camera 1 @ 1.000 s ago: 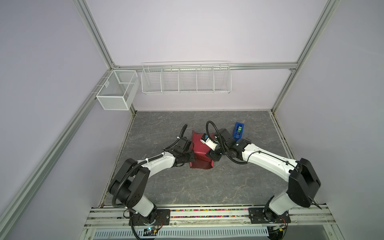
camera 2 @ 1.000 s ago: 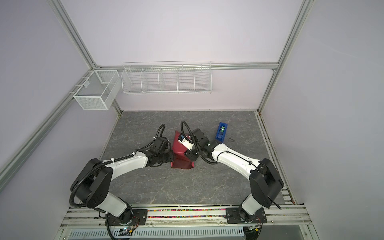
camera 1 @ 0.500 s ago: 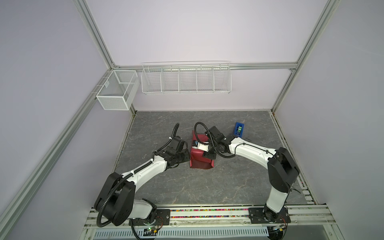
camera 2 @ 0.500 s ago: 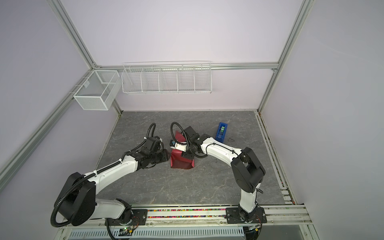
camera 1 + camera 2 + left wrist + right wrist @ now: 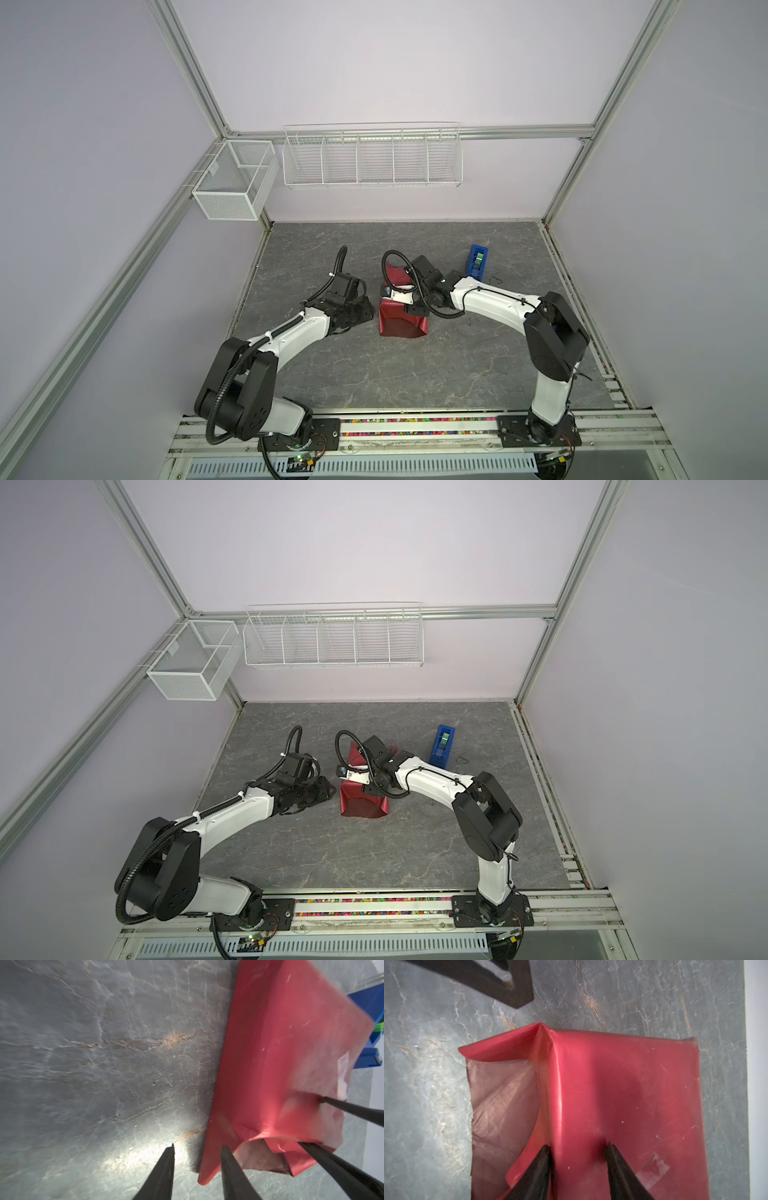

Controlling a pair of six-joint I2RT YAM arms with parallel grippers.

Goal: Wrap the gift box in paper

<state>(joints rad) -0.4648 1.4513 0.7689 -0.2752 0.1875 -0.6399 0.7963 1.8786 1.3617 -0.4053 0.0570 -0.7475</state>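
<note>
The red paper (image 5: 401, 325) (image 5: 363, 806) is folded round the gift box, which is hidden inside it, at the middle of the table. My right gripper (image 5: 413, 308) (image 5: 578, 1145) rests on top of the package, jaws apart, both fingertips pressing into the paper (image 5: 623, 1084) beside a raised crease. One end of the wrap stands loose, showing its pale inner side (image 5: 502, 1105). My left gripper (image 5: 362, 315) (image 5: 198, 1146) is low on the table just left of the package, open and holding nothing, with a loose paper (image 5: 280, 1064) corner lying by one finger.
A blue tape dispenser (image 5: 477, 262) (image 5: 442, 746) with a green roll stands behind the package to the right. Two white wire baskets (image 5: 372, 160) hang on the back and left walls. A patch of clear tape (image 5: 652, 1167) sticks to the top of the paper.
My left gripper has drawn back leftward off the package's side. My right gripper has shifted left over the package top and its jaws have narrowed.
</note>
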